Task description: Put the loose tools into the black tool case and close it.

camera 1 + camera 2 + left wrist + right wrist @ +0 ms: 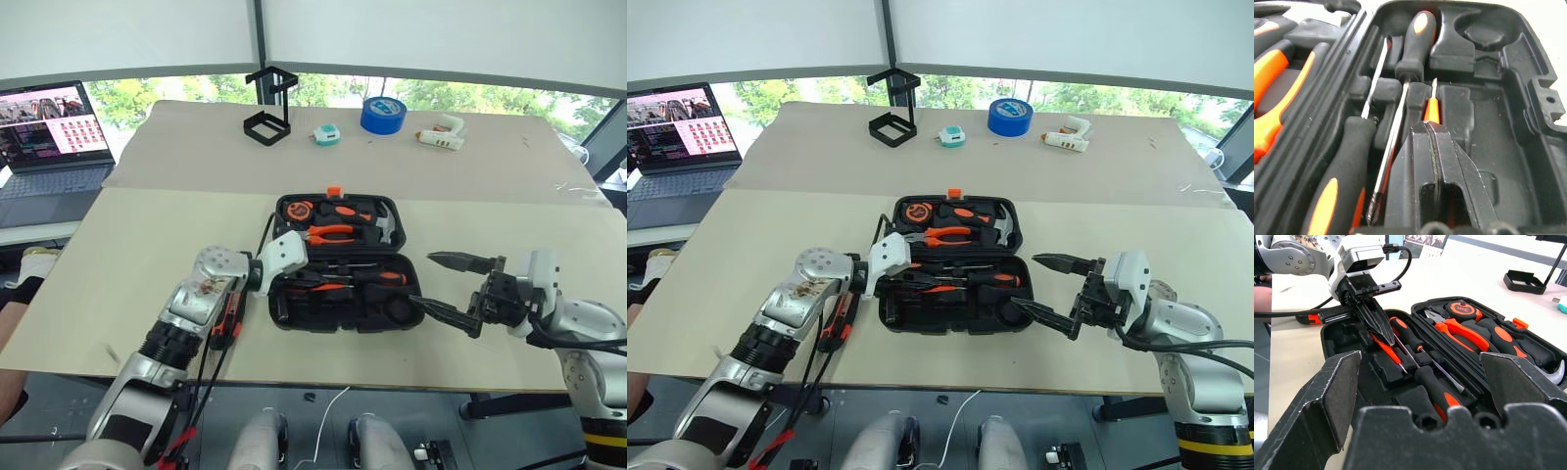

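The black tool case lies open at the centre of the frame on the counter, lid half toward the top with its orange latch, tray half toward the bottom. Two long screwdrivers sit side by side in the tray slots. In the lid half are orange-handled pliers, a hammer and a small tape measure.

The left gripper reaches into the left part of the tray. Its jaws are pressed together, empty, just above the small orange screwdriver, whose shaft pokes out just past the tips, over a moulded slot beside the long screwdrivers.

The right gripper hovers at the case's right edge, lower right of centre. Its jaws stand wide apart and grip nothing; the lower fingertip is at the tray's right rim, contact uncertain.

The utility knife lies on the counter just left of the case, under the left forearm.

Along the top of the frame stand a black open-frame stand, a blue tape roll and a white glue gun. A laptop sits upper left.
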